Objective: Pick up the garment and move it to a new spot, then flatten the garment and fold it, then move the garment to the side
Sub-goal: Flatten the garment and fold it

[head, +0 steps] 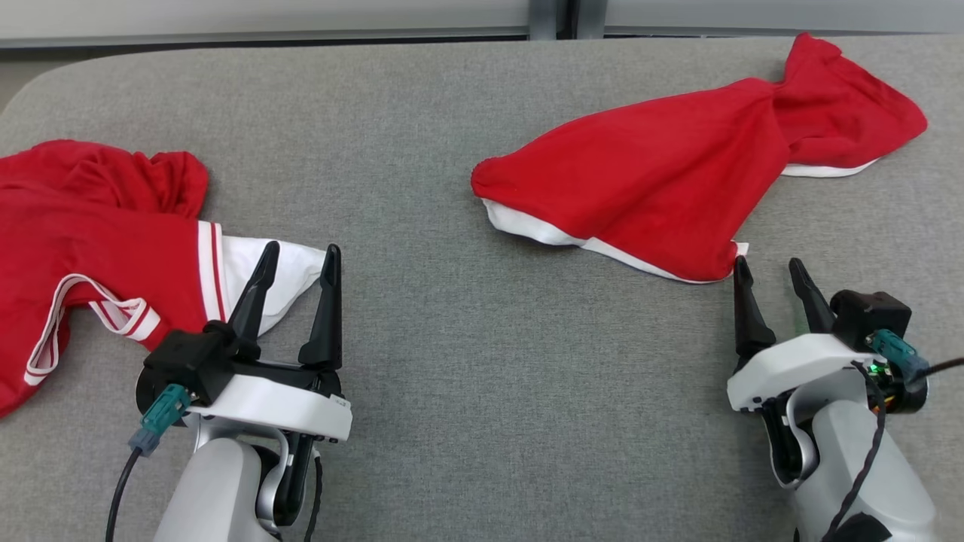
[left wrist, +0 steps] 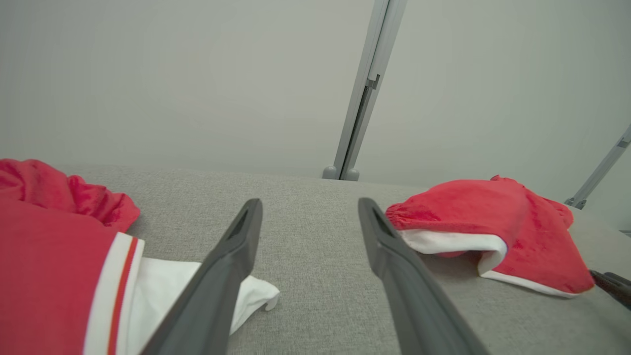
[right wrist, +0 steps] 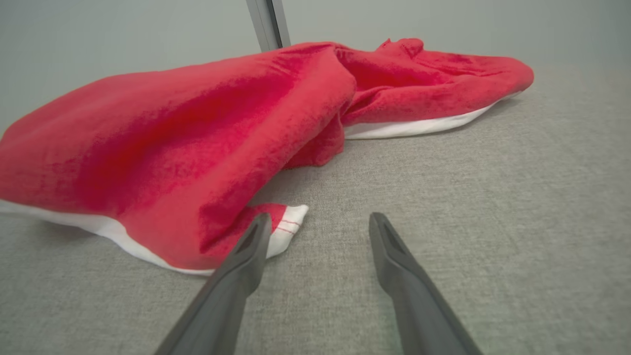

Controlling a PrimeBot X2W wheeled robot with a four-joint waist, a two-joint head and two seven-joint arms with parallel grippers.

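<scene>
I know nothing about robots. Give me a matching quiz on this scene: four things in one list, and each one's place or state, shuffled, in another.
1 left tool
2 right tool
3 striped garment
4 plain red garment

A right half of the grey table
B open, at a white flap
C open, at a red-stitched white corner
D at the table's left edge

Pairs: 1-B, 2-C, 3-D, 4-A
</scene>
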